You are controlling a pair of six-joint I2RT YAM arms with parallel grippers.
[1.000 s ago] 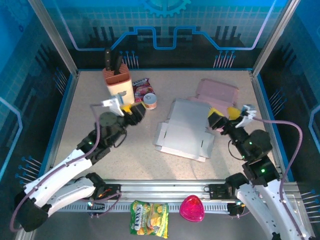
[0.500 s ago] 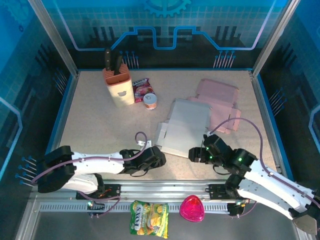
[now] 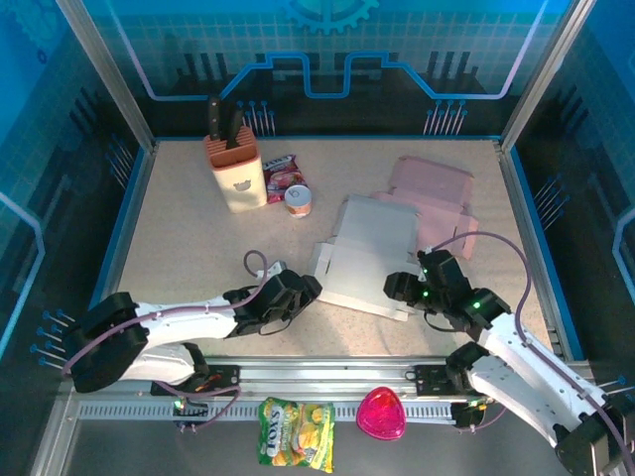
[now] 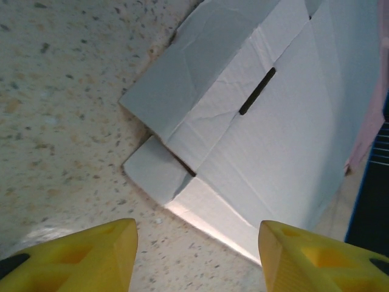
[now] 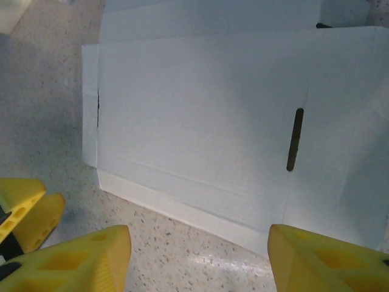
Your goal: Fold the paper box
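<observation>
Paper box (image 3: 369,253), 1 sheet, lies flat; left fingers (image 4: 79,258) and right fingers (image 5: 79,261) gape empty.

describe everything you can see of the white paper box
The white paper box is an unfolded cardboard blank lying flat on the speckled table, mid-right. It shows crease lines, small flaps at its near edge and two dark narrow slots. Its far right side meets a pink sheet. The left gripper and right gripper sit open by its near corners, not touching it.
</observation>
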